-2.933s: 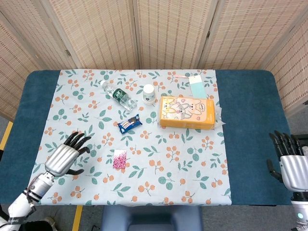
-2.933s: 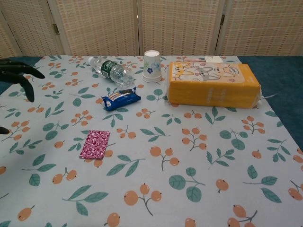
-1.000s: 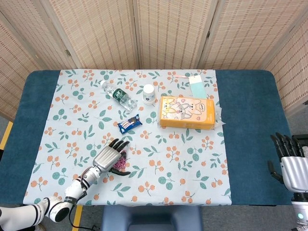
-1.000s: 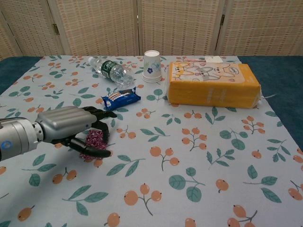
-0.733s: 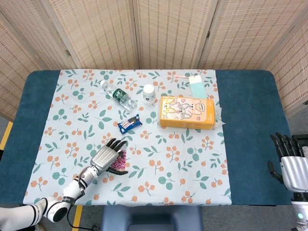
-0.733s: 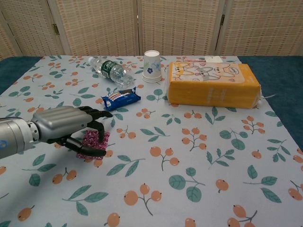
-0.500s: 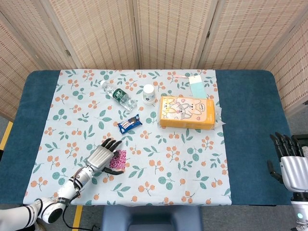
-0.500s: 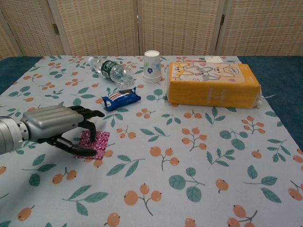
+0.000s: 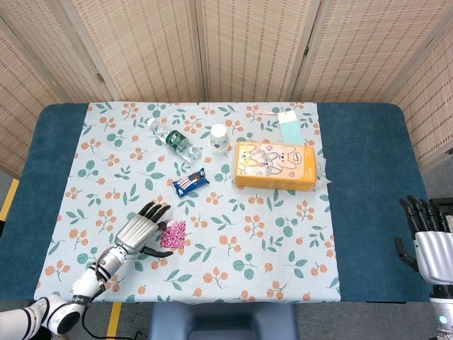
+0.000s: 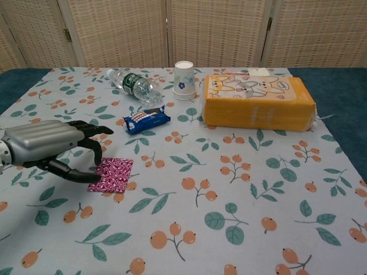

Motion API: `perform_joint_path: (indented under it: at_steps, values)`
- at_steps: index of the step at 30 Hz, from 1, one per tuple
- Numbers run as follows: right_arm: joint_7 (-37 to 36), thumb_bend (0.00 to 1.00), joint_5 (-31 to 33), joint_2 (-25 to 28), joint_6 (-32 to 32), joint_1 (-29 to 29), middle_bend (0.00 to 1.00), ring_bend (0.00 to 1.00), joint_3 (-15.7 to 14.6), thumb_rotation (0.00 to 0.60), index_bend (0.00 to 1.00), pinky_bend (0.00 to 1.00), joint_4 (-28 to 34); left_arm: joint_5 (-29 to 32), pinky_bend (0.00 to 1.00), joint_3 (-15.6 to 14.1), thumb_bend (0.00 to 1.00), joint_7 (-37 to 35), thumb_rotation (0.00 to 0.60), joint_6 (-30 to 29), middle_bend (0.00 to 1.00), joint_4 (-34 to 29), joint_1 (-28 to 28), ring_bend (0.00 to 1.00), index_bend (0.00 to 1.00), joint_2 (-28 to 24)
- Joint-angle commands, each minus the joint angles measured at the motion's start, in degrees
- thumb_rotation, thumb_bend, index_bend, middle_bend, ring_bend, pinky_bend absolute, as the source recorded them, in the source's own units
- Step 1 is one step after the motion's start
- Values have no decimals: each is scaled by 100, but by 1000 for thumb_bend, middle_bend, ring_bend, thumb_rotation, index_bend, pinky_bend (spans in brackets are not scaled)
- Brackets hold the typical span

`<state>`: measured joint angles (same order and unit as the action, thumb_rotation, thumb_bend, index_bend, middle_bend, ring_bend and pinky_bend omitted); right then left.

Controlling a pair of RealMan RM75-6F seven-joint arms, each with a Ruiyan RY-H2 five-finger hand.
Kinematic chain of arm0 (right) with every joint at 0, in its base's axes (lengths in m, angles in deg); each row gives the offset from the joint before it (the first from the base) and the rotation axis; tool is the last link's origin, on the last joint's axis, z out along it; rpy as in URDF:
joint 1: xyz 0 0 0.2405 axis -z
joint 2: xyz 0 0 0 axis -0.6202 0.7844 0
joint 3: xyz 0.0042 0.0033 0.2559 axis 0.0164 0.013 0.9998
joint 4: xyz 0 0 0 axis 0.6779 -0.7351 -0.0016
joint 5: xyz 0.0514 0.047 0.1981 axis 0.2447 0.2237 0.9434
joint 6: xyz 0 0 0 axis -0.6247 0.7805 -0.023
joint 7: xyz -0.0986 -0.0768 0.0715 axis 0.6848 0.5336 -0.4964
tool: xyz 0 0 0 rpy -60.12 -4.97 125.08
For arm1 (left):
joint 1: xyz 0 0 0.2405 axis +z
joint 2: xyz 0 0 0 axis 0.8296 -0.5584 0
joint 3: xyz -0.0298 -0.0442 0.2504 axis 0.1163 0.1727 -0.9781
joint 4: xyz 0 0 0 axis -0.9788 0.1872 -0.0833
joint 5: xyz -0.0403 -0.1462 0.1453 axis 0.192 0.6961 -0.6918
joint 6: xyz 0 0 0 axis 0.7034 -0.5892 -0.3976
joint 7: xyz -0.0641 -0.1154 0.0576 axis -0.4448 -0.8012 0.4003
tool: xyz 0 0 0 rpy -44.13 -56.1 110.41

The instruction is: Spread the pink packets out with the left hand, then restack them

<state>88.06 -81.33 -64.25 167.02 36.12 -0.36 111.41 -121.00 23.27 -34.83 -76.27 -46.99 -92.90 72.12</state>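
**Fanning the pink stack**

Woven screens back a floral tablecloth [image 9: 283, 241]. At its near-left part the pink packets [image 10: 111, 175] lie flat, apparently one pile. Just left of them the left hand [image 10: 47, 146] hovers, fingers apart, holding nothing. Best to press lightly and slide sideways so layers shear. Far right, the right hand [image 9: 425, 237] idles, fingers apart. No writing is readable.
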Motion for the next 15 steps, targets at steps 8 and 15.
perform_joint_path:
  at_steps: [8,15]
  values:
    - [-103,481,85,4,-37,20,71,23,11,600,0,0,-92,224,0,244,119,467,106,316,0,-28,-340,0,392,562]
    - [-158,481,116,-9,-34,46,71,22,11,600,0,0,-148,514,0,271,119,793,104,403,0,90,-401,0,391,748]
